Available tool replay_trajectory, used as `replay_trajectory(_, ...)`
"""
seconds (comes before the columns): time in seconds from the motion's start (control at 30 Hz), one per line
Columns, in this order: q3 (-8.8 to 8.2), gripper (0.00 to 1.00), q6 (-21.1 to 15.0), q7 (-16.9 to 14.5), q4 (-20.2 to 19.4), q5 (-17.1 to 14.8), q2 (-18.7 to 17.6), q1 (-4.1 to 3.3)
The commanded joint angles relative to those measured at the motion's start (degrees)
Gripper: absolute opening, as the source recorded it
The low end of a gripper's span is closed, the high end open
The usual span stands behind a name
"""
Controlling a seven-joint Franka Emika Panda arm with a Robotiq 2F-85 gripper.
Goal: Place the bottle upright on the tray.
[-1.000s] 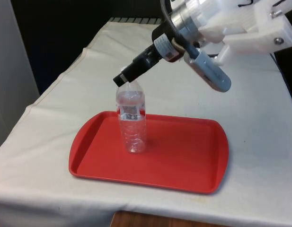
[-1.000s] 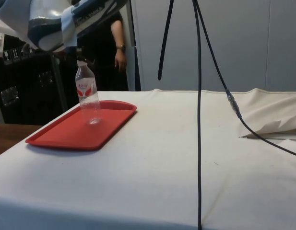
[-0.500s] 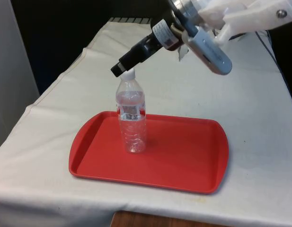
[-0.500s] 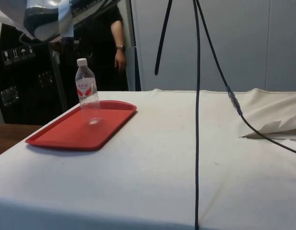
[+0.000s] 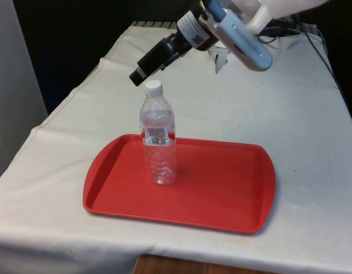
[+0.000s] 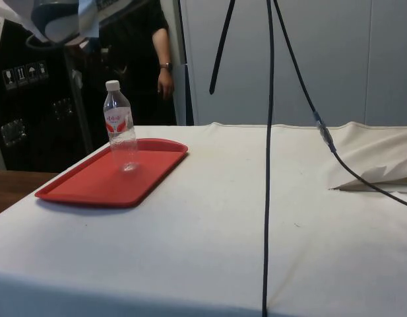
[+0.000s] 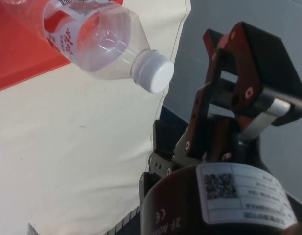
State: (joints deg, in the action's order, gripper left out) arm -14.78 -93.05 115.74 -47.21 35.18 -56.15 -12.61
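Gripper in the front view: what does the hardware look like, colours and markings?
The gripper is a long black body with a white printed label band near its base. It mounts on a white arm with a pale blue-grey module alongside. In the wrist view the black, red-edged fingers show small bolt heads and a QR-code label below them.

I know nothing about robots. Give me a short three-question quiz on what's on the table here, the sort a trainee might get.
1. True or false: the bottle lies on its side on the tray.
2. What colour is the bottle's cap?
   A. blue
   B. white
   C. red
3. Fill in: the pincer is ____ the cap, not touching it.

Key:
1. False. The bottle stands upright on the red tray.
2. B, white.
3. Above. In the front view there is a clear gap between pincer and cap, so nothing holds the bottle.
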Motion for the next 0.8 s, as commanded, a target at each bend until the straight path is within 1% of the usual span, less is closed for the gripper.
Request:
replay_trajectory(0.0, 0.52, 1.00, -0.9, -0.1, 0.0, -0.8, 0.3, 0.57)
replay_trajectory(0.1, 0.52, 1.00, -1.1, -0.1, -0.1, -1.5, 0.6, 0.92)
replay_trajectory(0.13, 0.00, 1.00, -0.3, 0.0, 0.0, -1.0, 0.3, 0.46)
replay_trajectory(0.17, 0.46, 1.00, -1.2, -0.1, -0.1, -1.8, 0.7, 1.03)
replay_trajectory(0.2, 0.52, 1.00, -1.3, -0.2, -0.1, -2.2, 0.8, 1.26)
replay_trajectory(0.43, 0.46, 1.00, -1.6, -0.4, 0.2, -3.7, 1.3, 2.01)
replay_trajectory(0.47, 0.00, 1.00, -0.7, -0.2, 0.2, -3.2, 1.0, 1.60)
replay_trajectory(0.5, 0.46, 1.00, -1.6, -0.5, 0.2, -4.0, 1.3, 2.18)
replay_trajectory(0.57, 0.46, 1.00, -1.6, -0.5, 0.3, -4.5, 1.6, 2.52)
replay_trajectory(0.77, 0.46, 1.00, -1.7, -0.5, 0.1, -5.7, 2.4, 3.04)
